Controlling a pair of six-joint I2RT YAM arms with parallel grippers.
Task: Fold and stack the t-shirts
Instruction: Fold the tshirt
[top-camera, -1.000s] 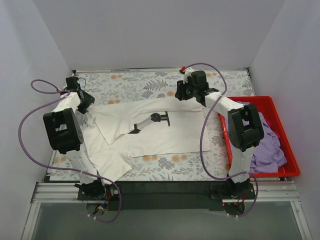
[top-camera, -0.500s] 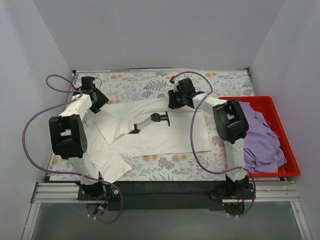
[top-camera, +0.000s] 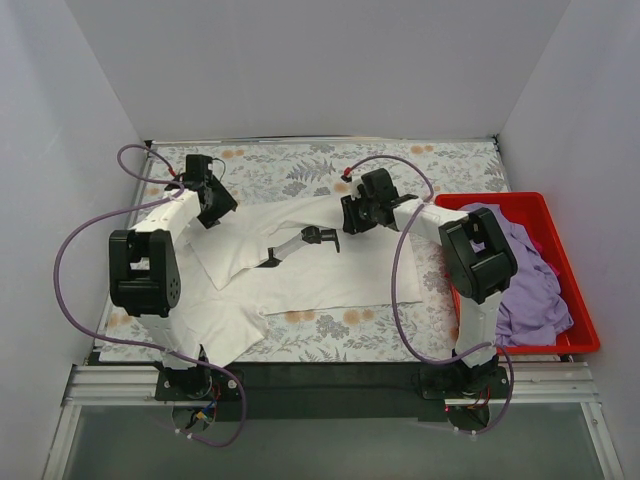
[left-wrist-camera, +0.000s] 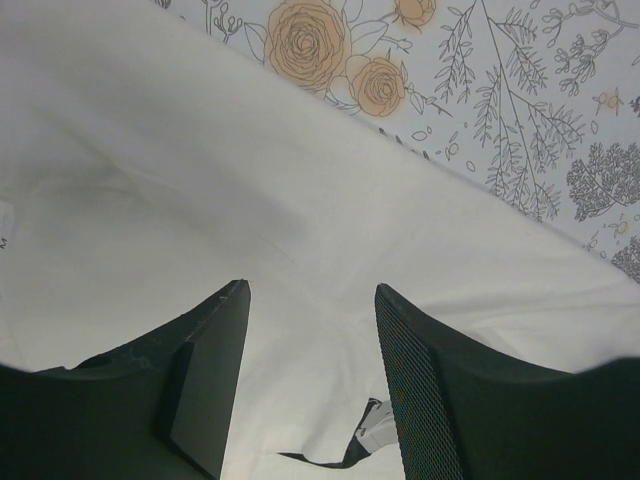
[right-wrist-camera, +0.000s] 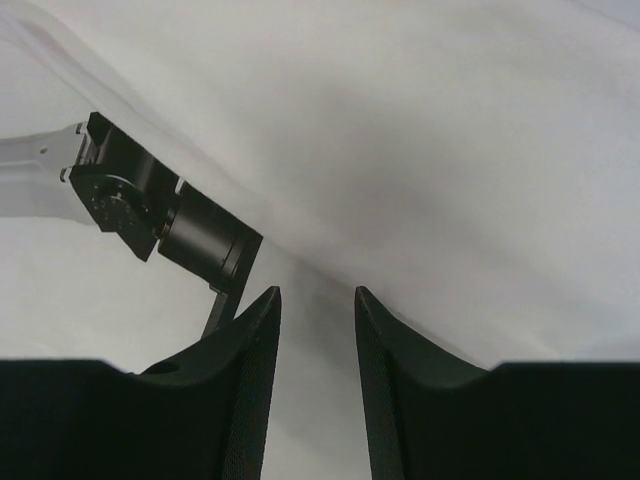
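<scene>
Two shirts show from above. The white t-shirt (top-camera: 300, 275) lies spread on the flowered tablecloth (top-camera: 290, 162) that covers the counter. Its black robot-arm print (top-camera: 305, 243) faces up, and its left side is doubled over in a loose fold. The purple t-shirt (top-camera: 535, 295) sits crumpled in the red bin (top-camera: 560, 348) at the right edge of the counter, well apart from the white one. The left gripper (top-camera: 222, 210) hangs over the far left edge of the white shirt. The right gripper (top-camera: 348, 220) is over its far edge, just beside the print. The right arm's elbow (top-camera: 478, 255) hides part of the bin and the purple cloth. Purple cables (top-camera: 60, 260) loop out from both arms, and one hangs over the white shirt's right end.

From the left wrist, the left gripper (left-wrist-camera: 310, 290) is just above white cloth near its edge, with tablecloth (left-wrist-camera: 500, 120) beyond. Its fingers (left-wrist-camera: 210, 380) stand moderately apart, and smooth cloth shows between them with none pinched. A scrap of the print (left-wrist-camera: 365, 440) shows at the bottom.

From the right wrist, the right gripper (right-wrist-camera: 316, 295) points down at the white shirt, where a soft ridge of cloth runs into the gap. Its fingers (right-wrist-camera: 250, 380) stand closer together than the left pair, though still apart, and I see no cloth caught in them. The print (right-wrist-camera: 150, 205) lies just left of them.
</scene>
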